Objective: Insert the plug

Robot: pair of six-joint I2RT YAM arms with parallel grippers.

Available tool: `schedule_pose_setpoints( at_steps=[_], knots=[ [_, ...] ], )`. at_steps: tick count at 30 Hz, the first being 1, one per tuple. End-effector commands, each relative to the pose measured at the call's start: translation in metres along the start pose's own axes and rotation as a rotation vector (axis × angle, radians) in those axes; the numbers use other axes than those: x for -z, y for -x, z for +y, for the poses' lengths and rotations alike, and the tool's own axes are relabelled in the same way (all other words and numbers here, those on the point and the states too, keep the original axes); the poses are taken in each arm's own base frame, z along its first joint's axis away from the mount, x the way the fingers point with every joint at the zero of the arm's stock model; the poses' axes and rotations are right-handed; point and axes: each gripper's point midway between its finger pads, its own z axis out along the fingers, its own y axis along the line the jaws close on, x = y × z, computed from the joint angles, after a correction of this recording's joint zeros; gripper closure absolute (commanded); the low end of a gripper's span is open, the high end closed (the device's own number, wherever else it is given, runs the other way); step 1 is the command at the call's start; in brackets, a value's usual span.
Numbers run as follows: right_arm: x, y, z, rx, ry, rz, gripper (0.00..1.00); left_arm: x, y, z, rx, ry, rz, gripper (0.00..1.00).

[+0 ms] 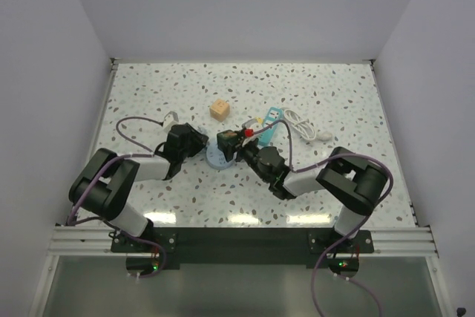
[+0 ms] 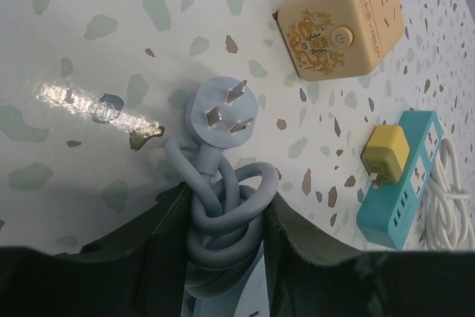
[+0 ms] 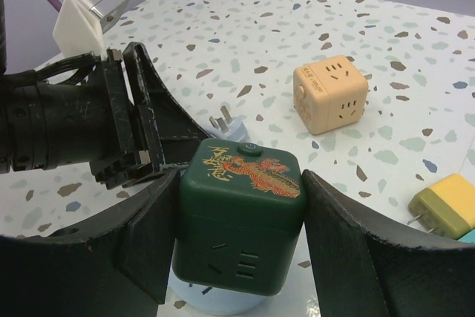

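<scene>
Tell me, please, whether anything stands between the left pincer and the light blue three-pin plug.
Nothing visible does: the left pincer is shut on the coiled cable directly behind the plug.

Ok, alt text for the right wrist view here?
The right gripper clamps the dark green cube plug from both sides, over a pale blue round power socket. The left gripper sits close beside it; a tan cube and a yellow block lie beyond on the speckled table.
</scene>
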Motion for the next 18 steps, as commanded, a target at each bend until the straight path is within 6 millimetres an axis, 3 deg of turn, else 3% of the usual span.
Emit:
schedule_pose_setpoints(
  at_steps=[1, 7, 18],
  knots=[
    [-0.008, 0.035, 0.004, -0.022, -0.031, -0.158, 1.0, -0.001, -0.032, 0.004, -0.009, 0.002, 0.134, 1.0],
    [-0.006, 0.034, 0.007, 0.0, -0.064, -0.177, 1.0, -0.004, -0.035, 0.005, 0.022, -0.002, 0.136, 1.0],
    [-0.006, 0.016, 0.002, 0.006, -0.11, -0.171, 1.0, -0.005, -0.035, 0.002, 0.042, -0.015, 0.133, 1.0]
  ],
)
